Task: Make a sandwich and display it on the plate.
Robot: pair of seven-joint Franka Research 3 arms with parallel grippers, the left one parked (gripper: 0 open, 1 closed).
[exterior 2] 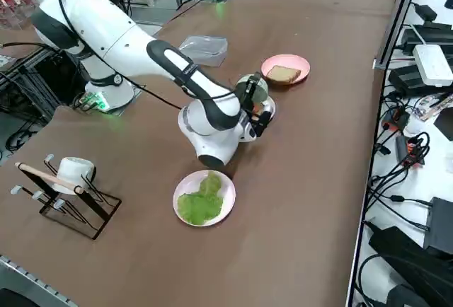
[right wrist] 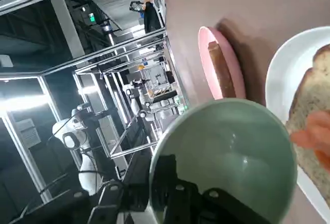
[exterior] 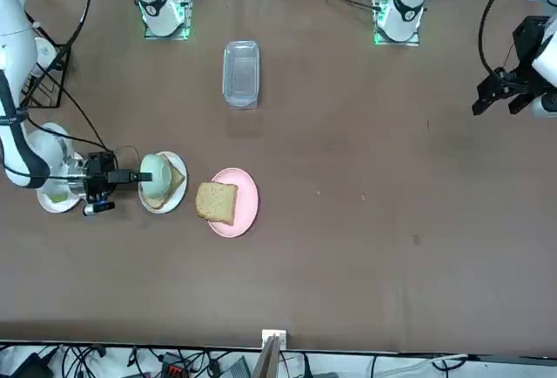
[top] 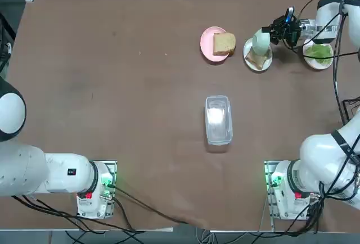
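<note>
My right gripper [top: 274, 32] [exterior: 130, 176] is shut on the rim of a pale green bowl [top: 261, 41] [right wrist: 232, 157]. It holds the bowl tipped on its side over the white plate [top: 247, 53] [exterior: 179, 188] at the far right. A bread slice [top: 257, 60] [right wrist: 315, 97] lies on that plate, with an orange-red piece [right wrist: 312, 136] on it beside the bowl's mouth. A second bread slice [top: 224, 43] [exterior: 216, 201] rests on a pink plate [top: 205, 44]. No stacked sandwich is in view.
A second white plate with green lettuce [top: 319, 53] [exterior 2: 202, 199] sits beyond the gripper toward the table's right edge. A clear lidded container [top: 218, 119] lies mid-table. A wire rack with a white mug [exterior 2: 71, 180] stands at the right edge.
</note>
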